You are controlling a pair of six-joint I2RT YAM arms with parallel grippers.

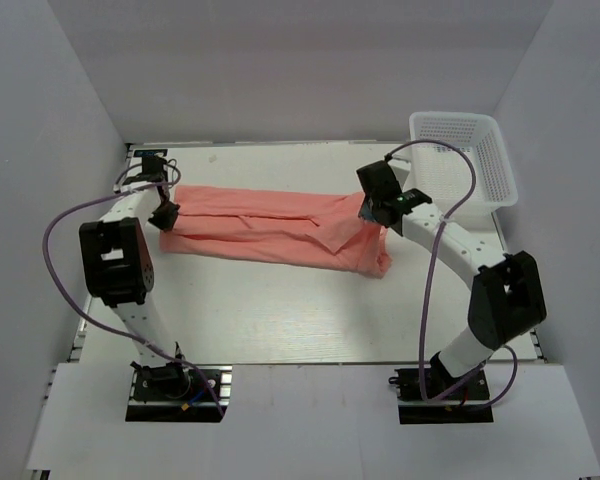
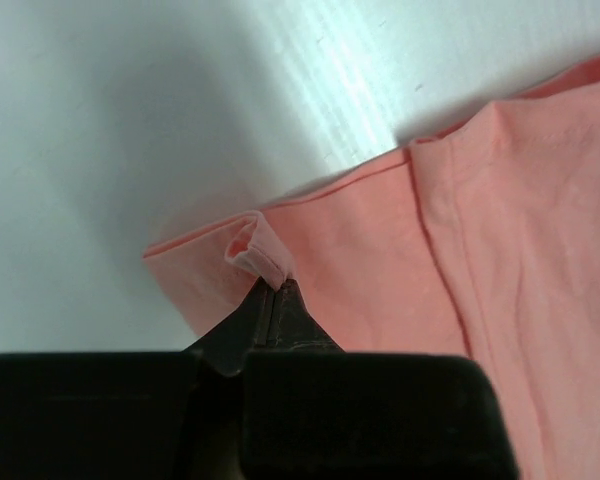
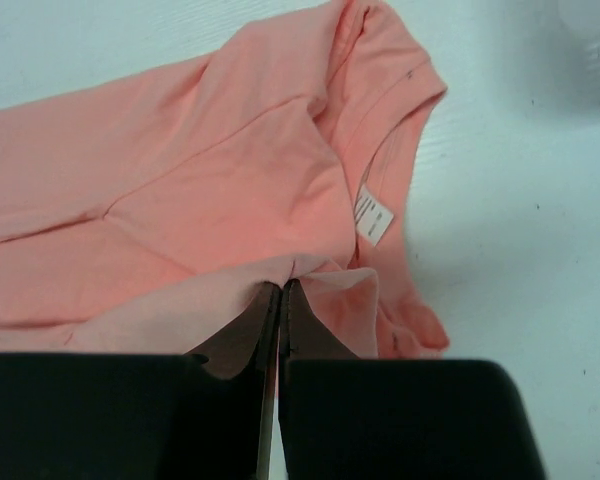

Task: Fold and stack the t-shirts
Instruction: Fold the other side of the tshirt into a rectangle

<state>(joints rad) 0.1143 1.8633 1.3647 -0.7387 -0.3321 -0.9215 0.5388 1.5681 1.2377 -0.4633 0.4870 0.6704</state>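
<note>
Pressed together, the left jaws pinch a small raised fold at the edge of the salmon-pink t-shirt point(image 1: 270, 228), right at its 9 o'clock end in the top view. The right jaws are likewise shut tight on a pleat of the same cloth at the 3 o'clock end, close to the neck opening. In the right wrist view a white label point(image 3: 374, 215) shows inside the collar, at about 1 o'clock from the tips. The t-shirt lies on the white bench point(image 1: 280, 320) as a long band, folded lengthwise, stretching from 9 to 3 o'clock between the two arms, its 3 o'clock end bunched. A white mesh basket point(image 1: 460, 150) stands at the bench's 1 o'clock corner, apart from the cloth.
</note>
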